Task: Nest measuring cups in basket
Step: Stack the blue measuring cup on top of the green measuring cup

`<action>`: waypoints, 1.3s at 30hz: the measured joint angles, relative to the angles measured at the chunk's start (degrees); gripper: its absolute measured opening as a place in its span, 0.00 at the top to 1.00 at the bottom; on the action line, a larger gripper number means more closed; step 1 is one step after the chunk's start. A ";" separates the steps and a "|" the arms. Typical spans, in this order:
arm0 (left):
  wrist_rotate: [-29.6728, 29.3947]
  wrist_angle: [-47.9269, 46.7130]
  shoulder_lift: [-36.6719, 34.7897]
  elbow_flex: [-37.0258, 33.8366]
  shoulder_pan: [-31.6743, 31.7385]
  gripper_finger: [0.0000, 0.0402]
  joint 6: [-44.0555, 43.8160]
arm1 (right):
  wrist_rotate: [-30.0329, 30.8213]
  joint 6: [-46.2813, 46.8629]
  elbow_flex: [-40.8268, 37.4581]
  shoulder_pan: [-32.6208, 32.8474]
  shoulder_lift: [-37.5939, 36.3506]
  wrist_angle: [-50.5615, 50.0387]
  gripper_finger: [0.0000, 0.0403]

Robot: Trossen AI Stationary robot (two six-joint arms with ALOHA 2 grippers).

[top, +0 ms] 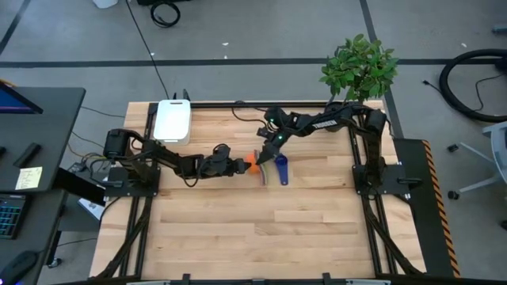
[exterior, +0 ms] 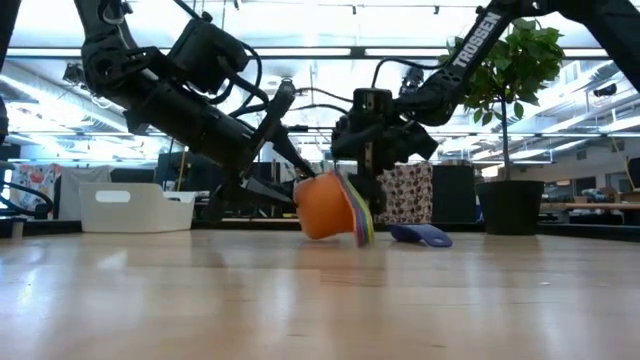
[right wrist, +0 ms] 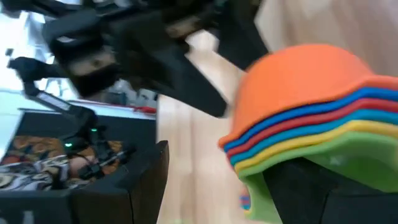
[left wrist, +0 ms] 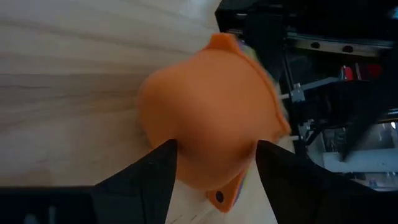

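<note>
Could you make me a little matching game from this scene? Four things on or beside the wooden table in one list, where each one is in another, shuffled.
Things:
1. stack of nested plastic measuring cups, orange one outermost
2. dark blue plastic measuring cup
3. white rectangular plastic basket
4. green leafy potted plant

Places:
A. far right corner of the table
B. lying alone on the wood, just right of the stack
C. far edge, left of centre
D. mid-table, between the left gripper and right gripper, both with jaws part open

Pairs: 1-D, 2-B, 3-C, 4-A
</note>
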 joint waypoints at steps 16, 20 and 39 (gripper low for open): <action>-1.30 -3.56 0.26 0.09 1.11 0.44 -0.12 | -2.47 7.99 0.02 3.70 0.07 7.73 0.37; -0.82 -3.18 0.27 0.09 0.94 0.44 -0.18 | -2.23 8.66 0.04 3.77 0.07 10.16 0.37; 0.39 -3.13 0.26 0.09 0.96 0.44 0.66 | -10.76 9.34 0.04 2.24 -0.58 12.93 0.37</action>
